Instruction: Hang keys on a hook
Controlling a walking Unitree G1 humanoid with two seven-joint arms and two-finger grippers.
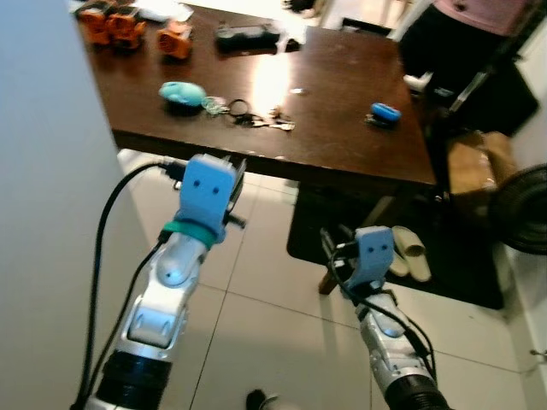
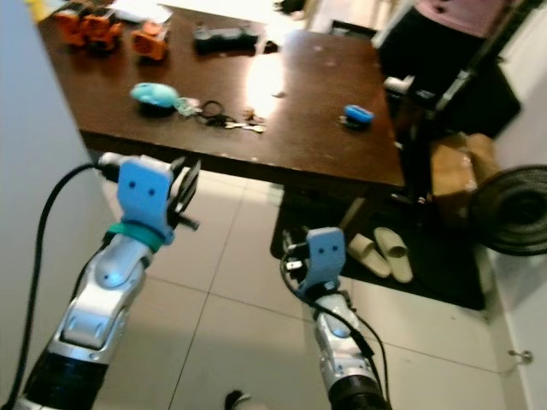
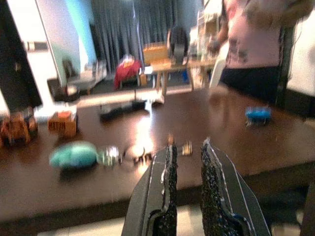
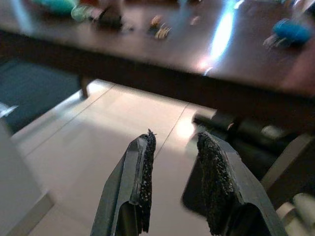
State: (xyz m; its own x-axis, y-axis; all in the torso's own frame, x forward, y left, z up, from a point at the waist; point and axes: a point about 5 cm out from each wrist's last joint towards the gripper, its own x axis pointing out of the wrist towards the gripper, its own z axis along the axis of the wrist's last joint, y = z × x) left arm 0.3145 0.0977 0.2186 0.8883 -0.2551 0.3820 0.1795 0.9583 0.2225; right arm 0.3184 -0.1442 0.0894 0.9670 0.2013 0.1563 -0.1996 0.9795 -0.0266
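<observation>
A bunch of keys (image 1: 259, 119) on a dark ring lies near the front edge of the dark wooden table (image 1: 342, 145), joined to a teal fob (image 1: 182, 93) on its left. In the left wrist view the keys (image 3: 140, 154) and the fob (image 3: 74, 155) lie just beyond the fingertips. My left gripper (image 3: 187, 150) is raised in front of the table edge, higher than the keys, with its fingers (image 1: 238, 175) a little apart and nothing between them. My right gripper (image 4: 174, 140) hangs lower over the floor tiles, open and empty.
A small blue object (image 1: 385, 113) lies on the table's right side, with orange toys (image 1: 128, 26) and a black device (image 1: 246, 35) at the back. A person (image 1: 479, 34) stands behind the table. A white wall (image 1: 43, 213) is on my left. Slippers (image 1: 410, 252), a box (image 1: 474, 162) and a fan (image 1: 523, 209) are on the right.
</observation>
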